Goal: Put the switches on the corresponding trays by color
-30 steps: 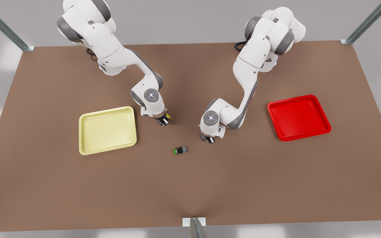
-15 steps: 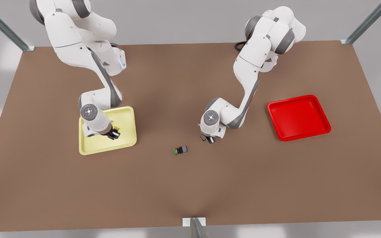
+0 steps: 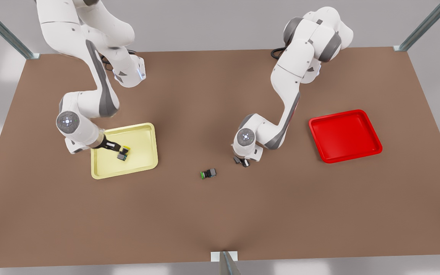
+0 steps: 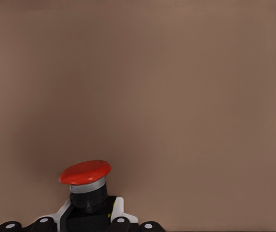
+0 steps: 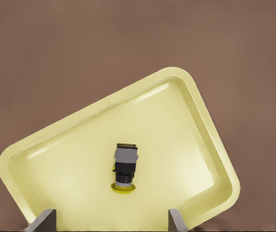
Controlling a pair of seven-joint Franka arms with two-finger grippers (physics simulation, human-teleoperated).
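Watching your left gripper (image 3: 241,161), closed on the red switch (image 4: 86,173) mid-table: a loose pinch could drop it short of the far-right red tray (image 3: 372,152), while your right gripper (image 3: 117,149), fingers (image 5: 41,221) spread and empty, hangs over the yellow switch (image 5: 125,165) in the yellow tray (image 5: 210,145).

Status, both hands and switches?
Right hand open over yellow tray, yellow switch lying inside. Left hand at red switch; red tray empty. Green switch close by.

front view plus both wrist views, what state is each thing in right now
yellow switch, on its side in the yellow tray, released
yellow tray, holding the yellow switch
red switch, on its side between the left claw's fingers
red tray, no switch in it
green switch, on its side on the table
right claw, open above the yellow tray
left claw, low at the red switch
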